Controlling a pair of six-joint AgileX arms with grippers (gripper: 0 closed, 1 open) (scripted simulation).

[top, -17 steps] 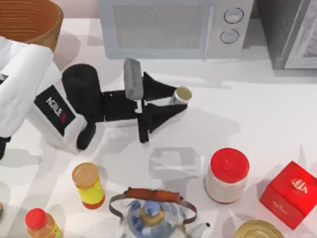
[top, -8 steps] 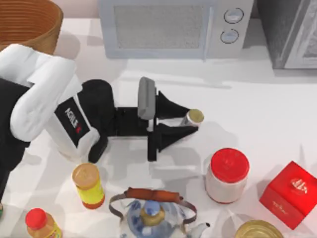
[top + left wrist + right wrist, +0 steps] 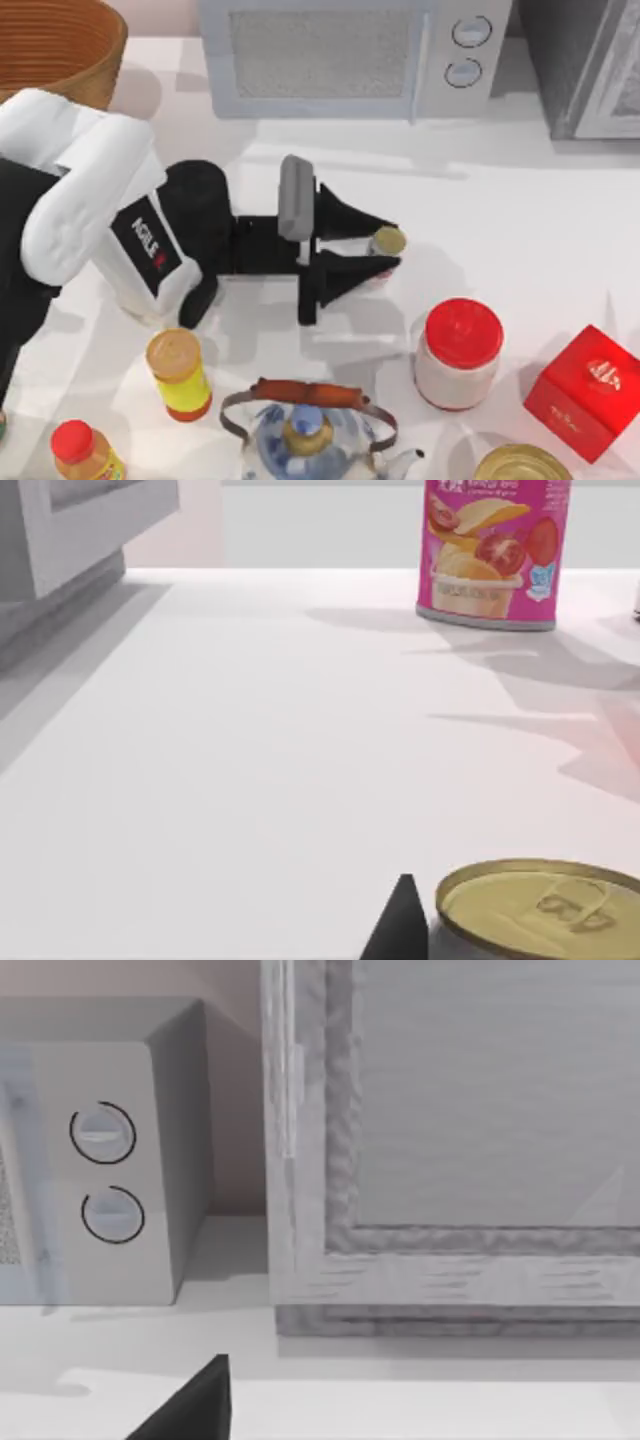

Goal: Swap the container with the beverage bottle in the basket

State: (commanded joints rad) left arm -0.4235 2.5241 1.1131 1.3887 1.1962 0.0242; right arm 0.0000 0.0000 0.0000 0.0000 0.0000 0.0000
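From above, our left gripper (image 3: 383,249) reaches out over the middle of the table, its two fingers on either side of a small can (image 3: 386,243) with a gold lid, closed against it as far as we can judge. The basket (image 3: 55,42) sits at the table's far left corner, well apart from the gripper and behind our left arm. The can stands just beyond a red-lidded jar (image 3: 458,352), with a kettle (image 3: 305,430) and a yellow bottle (image 3: 178,373) nearer the front edge. The main risk we see is the can slipping or tipping, since the fingers hold it near their tips; a swing to the basket could also brush the microwave (image 3: 350,55).

In the left wrist view the can (image 3: 535,905) sits close under the camera, one dark fingertip (image 3: 397,925) right beside its rim. A pink snack tub (image 3: 493,550) stands far across the table.

The right wrist view faces the microwave (image 3: 95,1170) and a grey cabinet (image 3: 450,1140); whether our right gripper (image 3: 190,1405) is open or closed we cannot tell.
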